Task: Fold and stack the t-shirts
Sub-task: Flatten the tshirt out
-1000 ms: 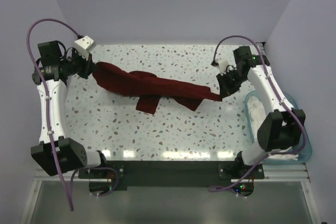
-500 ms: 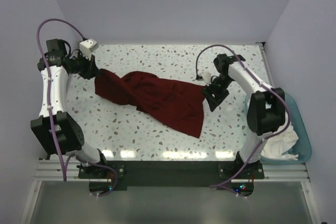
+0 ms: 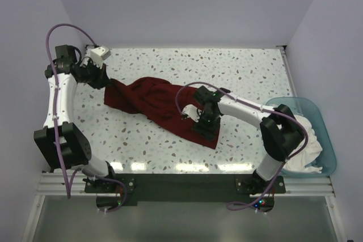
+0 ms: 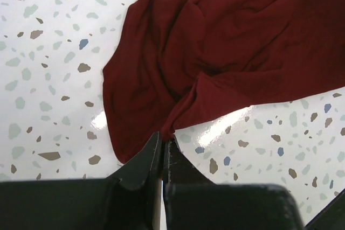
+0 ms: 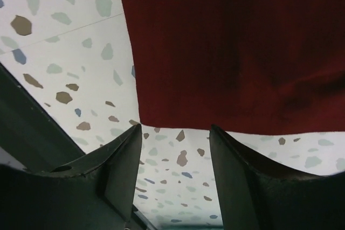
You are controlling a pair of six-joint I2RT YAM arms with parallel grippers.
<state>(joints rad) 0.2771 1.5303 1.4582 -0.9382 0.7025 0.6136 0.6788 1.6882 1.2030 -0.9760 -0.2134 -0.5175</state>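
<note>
One white t-shirt (image 3: 309, 137) — overhead only (in tub (image 3: 292, 105))

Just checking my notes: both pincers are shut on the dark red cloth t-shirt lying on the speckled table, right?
Only the left pincer is shut on the dark red cloth t-shirt lying on the speckled table; the right pincer is open, jaws apart with nothing between them, as the right wrist view shows.

We get bright, even light from overhead — white glare streaks the glossy bench (image 3: 255, 77) along its near edge, and shadows are faint. In both wrist views the dark fingers (image 4: 143, 162) blur up close
</note>
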